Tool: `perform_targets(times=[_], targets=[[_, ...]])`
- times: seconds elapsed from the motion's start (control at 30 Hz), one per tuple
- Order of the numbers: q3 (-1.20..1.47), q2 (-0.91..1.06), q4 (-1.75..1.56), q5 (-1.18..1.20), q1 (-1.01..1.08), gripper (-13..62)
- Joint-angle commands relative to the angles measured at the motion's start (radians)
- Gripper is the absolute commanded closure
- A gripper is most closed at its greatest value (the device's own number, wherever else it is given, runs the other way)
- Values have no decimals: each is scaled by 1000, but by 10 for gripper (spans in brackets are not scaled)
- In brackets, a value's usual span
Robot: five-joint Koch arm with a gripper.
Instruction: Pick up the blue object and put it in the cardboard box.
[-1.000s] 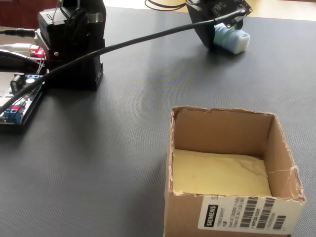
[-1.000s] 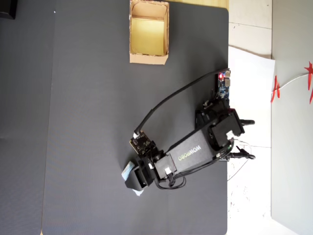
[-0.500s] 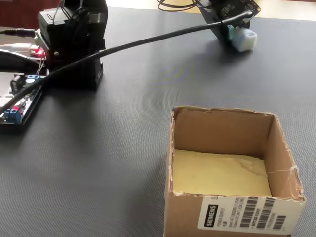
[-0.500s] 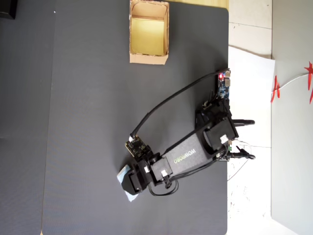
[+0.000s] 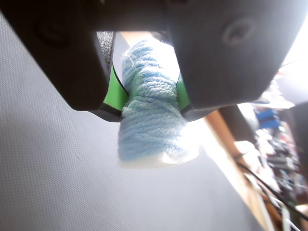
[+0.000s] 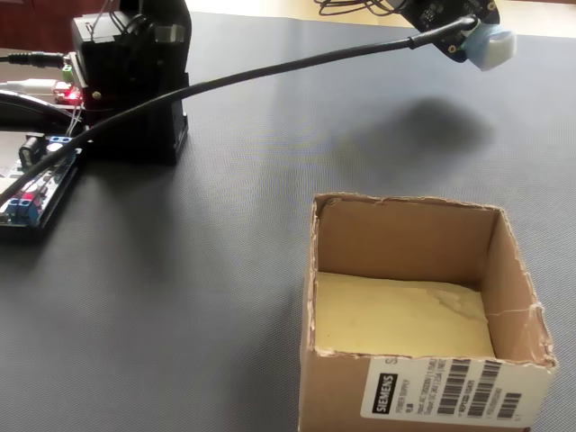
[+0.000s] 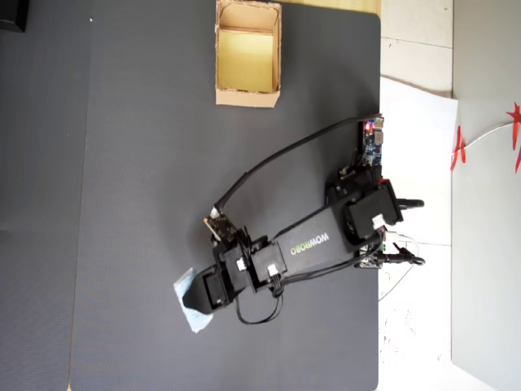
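Dark grey matting [image 7: 122, 163] covers the table, and in the overhead view we see a pale floor with white sheets at the right edge of the frame. On this mat the cardboard box [image 7: 248, 57] stands at the top centre of the overhead view, open upward, with a yellowish inside. In the fixed view the same box [image 6: 418, 360] fills the lower right, with a white barcode label [image 6: 450, 399] on its near wall; nothing lies inside it.

We see the arm [image 7: 305, 244] reaching from its base at the right middle toward the lower left of the overhead view. Its gripper [image 7: 195, 305] is there, well apart from the box.

In the wrist view the gripper [image 5: 150, 103] is pinching the blue object [image 5: 151, 106]: the two black jaws with green pads [image 5: 115, 91] press against it from left and right, and the yarn-like bundle sticks out below them toward the bottom of the frame. In the overhead view the blue object [image 7: 191, 303] shows only as pale corners beside the black jaws. In the fixed view the blue object [image 6: 490, 47] sits at the upper right, at the tip of the gripper [image 6: 475, 40], raised above the mat, with its shadow [image 6: 432, 121] lower on the surface.
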Motion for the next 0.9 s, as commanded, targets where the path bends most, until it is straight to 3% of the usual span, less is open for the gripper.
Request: perform_targets(times=[0.0,0.87], targets=[[3,103,-137,2,29,569],[382,732,-253,-28,761,568]])
